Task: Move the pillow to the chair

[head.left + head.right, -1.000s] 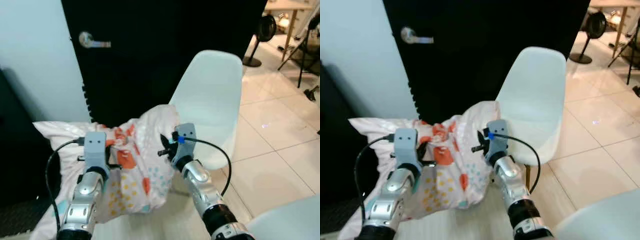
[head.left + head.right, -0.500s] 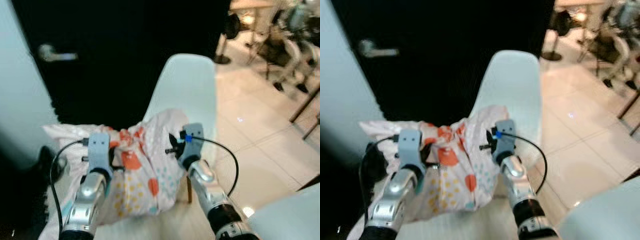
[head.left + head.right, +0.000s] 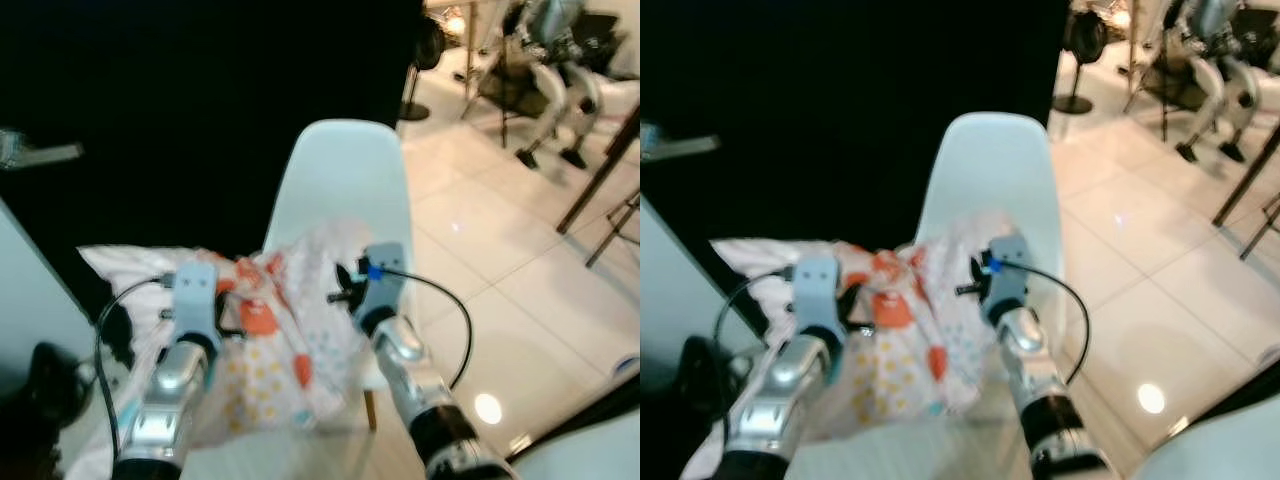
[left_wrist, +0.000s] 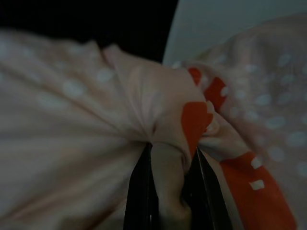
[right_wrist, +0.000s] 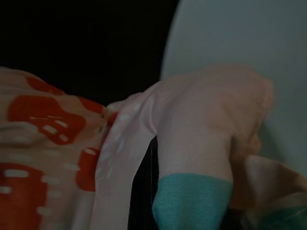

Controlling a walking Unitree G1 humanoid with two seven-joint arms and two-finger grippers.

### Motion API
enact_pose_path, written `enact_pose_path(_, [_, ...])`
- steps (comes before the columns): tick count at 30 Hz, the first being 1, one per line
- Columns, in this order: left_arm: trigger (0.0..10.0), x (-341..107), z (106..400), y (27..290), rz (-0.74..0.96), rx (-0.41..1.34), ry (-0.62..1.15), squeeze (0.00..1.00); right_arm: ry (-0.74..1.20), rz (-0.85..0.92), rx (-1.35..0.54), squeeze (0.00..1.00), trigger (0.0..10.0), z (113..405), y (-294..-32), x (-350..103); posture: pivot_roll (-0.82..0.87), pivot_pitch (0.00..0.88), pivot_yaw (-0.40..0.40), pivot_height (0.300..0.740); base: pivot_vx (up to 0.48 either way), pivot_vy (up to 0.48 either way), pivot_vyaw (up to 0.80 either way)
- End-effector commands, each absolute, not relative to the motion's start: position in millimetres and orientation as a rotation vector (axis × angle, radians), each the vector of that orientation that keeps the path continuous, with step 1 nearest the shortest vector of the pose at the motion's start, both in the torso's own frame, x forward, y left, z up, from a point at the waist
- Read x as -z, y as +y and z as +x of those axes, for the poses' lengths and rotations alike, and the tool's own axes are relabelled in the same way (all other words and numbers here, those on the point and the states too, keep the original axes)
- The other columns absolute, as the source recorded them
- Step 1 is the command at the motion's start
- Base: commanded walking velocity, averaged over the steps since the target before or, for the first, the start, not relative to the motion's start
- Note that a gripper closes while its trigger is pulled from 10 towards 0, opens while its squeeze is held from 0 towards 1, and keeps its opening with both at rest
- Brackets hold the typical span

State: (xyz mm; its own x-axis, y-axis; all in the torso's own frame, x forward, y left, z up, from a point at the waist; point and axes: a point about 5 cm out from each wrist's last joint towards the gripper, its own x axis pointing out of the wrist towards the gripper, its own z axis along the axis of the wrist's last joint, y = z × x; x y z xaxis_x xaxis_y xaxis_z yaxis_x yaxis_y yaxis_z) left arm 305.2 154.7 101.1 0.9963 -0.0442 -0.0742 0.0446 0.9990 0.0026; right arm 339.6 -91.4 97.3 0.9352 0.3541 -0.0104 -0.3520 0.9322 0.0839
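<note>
The pillow (image 3: 285, 335) is pale pink with orange, yellow and teal patches, and it hangs bunched between both arms, in front of the white shell chair (image 3: 340, 190). My left gripper (image 4: 168, 191) is shut on a fold of the pillow's cloth near its left side. My right gripper (image 3: 340, 285) is shut on the pillow's right upper edge, close to the chair's backrest. In the right wrist view, pink cloth with a teal band (image 5: 192, 201) is pinched between the fingers, and the chair (image 5: 240, 52) rises right behind it.
A black door (image 3: 200, 100) with a silver lever handle (image 3: 35, 153) stands behind the chair. Pale tiled floor (image 3: 500, 270) opens to the right, with furniture legs and a stand (image 3: 540, 100) farther back. A white curved edge (image 3: 1200, 455) sits at the lower right.
The camera has swung right: door handle and chair shifted left in view, and more tiled floor shows. Both grippers still hold the pillow, which now overlaps the chair's front.
</note>
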Motion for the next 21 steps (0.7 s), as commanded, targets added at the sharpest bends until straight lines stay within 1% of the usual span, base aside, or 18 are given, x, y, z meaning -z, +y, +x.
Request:
enact_pose_path(1, [10.0,-110,306,143,-0.002,0.095,0.028,0.0,-0.002,0.079,-0.373,0.0,10.0,341,-91,-103,0.07,0.086,0.014,0.74,0.398,0.0,0.0])
enact_pose_path(8, [10.0,-109,305,141,-0.005,0.101,0.03,0.0,-0.008,0.08,-0.34,0.0,10.0,342,-98,-104,0.07,0.087,0.012,0.74,0.398,0.0,0.0])
enact_pose_path(16, [10.0,-108,306,140,-0.008,0.106,0.035,0.0,-0.011,0.079,-0.332,0.0,10.0,344,-98,-105,0.07,0.092,0.014,0.74,0.398,0.0,0.0])
enact_pose_path(19, [10.0,-106,306,140,-0.013,0.111,0.052,0.0,-0.023,0.076,-0.314,0.0,10.0,344,-99,-106,0.07,0.097,0.016,0.74,0.377,0.0,0.0])
enact_pose_path(21, [10.0,-98,309,137,0.017,0.151,0.122,0.0,-0.042,0.089,-0.254,0.0,10.0,347,-108,-110,0.07,0.104,0.018,0.74,0.0,0.0,0.0])
